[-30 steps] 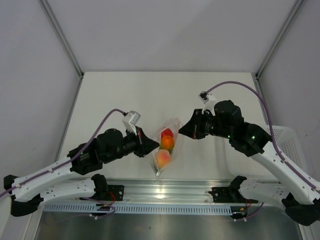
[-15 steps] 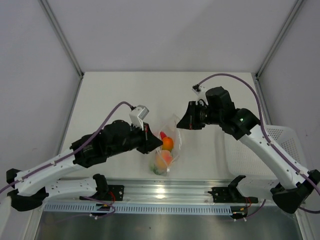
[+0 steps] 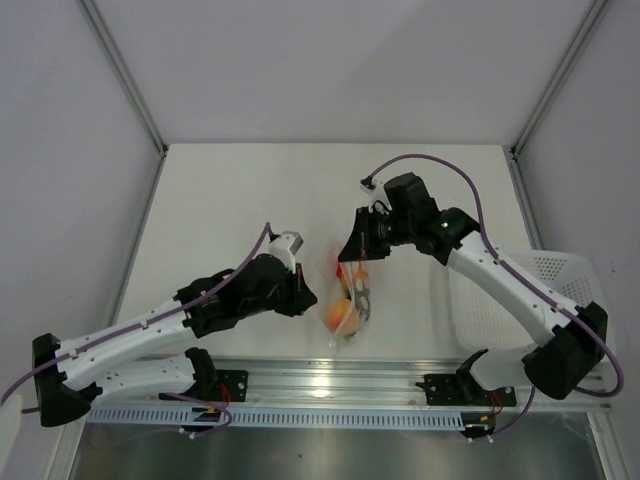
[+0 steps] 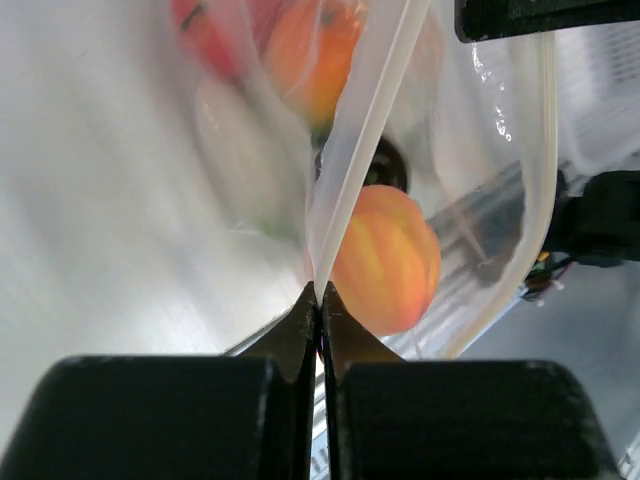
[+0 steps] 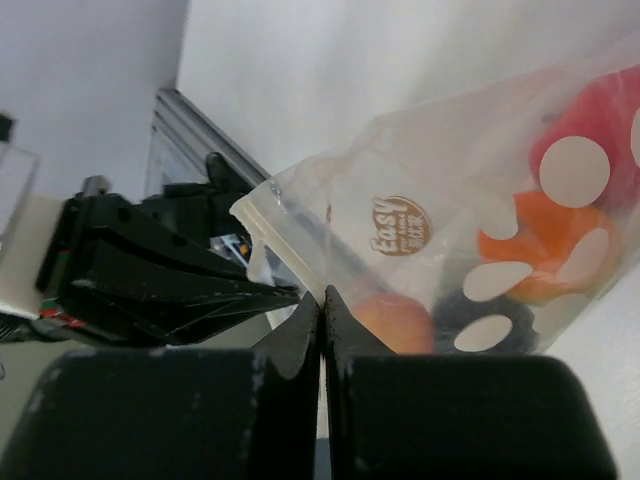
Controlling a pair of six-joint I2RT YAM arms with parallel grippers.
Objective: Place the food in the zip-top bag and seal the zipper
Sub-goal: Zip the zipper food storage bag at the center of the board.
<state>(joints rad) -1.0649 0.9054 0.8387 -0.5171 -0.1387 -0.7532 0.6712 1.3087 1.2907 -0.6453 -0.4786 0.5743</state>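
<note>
Red and orange toy fruits [image 3: 343,317] are contained in the clear zip-top bag [image 3: 366,300], which is pinched at 9 o'clock by the left gripper [image 4: 320,305] and at 12 o'clock by the right gripper [image 5: 322,305].

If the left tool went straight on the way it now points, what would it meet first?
The left tool is shut on the edge of the zip-top bag, so bag film comes first. Just behind it, inside, sits the orange-peach fruit, though depth is unclear.
</note>
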